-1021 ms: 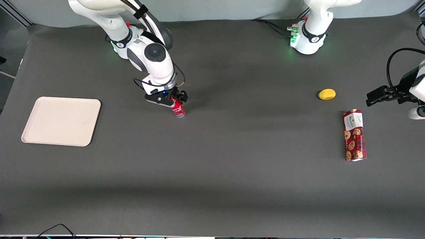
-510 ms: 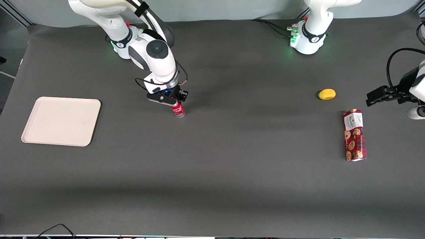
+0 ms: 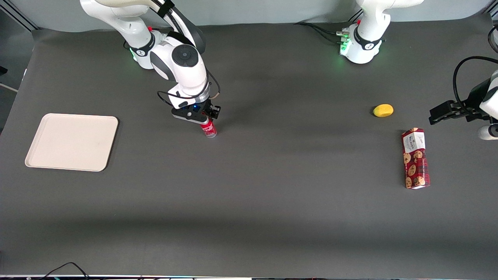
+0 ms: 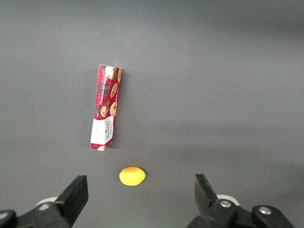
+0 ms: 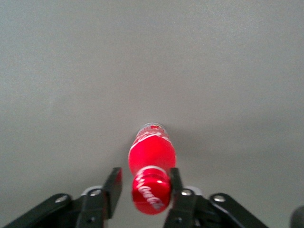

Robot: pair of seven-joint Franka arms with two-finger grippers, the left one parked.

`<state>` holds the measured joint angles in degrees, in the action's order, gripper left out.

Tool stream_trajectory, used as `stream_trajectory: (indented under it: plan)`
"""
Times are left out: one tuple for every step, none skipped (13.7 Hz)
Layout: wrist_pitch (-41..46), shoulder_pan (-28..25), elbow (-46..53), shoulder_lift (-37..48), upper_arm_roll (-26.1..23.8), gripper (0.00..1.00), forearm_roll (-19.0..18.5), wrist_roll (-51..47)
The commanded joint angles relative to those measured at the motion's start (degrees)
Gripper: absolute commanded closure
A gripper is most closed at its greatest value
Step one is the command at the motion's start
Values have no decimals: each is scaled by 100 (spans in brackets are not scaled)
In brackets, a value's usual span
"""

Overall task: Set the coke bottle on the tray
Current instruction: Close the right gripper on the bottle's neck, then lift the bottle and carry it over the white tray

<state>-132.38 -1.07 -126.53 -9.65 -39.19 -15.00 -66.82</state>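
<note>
The coke bottle point(image 3: 210, 130), a slim red bottle with a red cap and white lettering, stands upright on the dark table. My right gripper point(image 3: 204, 119) is right above it, and its fingers straddle the cap. In the right wrist view the gripper point(image 5: 144, 183) is open around the cap of the bottle point(image 5: 152, 153). One finger touches the cap and the other finger point(image 5: 114, 185) stands a small gap away. The cream-white tray point(image 3: 42, 155) lies flat toward the working arm's end of the table, well away from the bottle and with nothing on it.
A yellow lemon-like fruit point(image 3: 383, 110) and a red patterned cookie box point(image 3: 415, 158) lie toward the parked arm's end of the table. Both also show in the left wrist view, the fruit point(image 4: 132, 175) and the box point(image 4: 106, 107).
My right gripper has shifted slightly and settled lower over the bottle's top, so less of the bottle shows below it. The bottle has stayed in place.
</note>
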Motion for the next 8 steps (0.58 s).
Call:
stream_trajectory:
  plan:
    - [221,-16,58,156,-79,100,-162,-103]
    - [387,-7,145,244,-80,100,-162,-24]
    - [754,1,355,392,-71,100,-144,194]
    - [1289,28,662,498,-27,100,-83,492]
    - [1955,45,1065,604,-1,100,5,826]
    - [2606,72,1591,718,78,100,327,1368]
    - [3213,72,2119,884,409,100,705,2061]
    - [3784,63,2550,1025,795,100,996,2790]
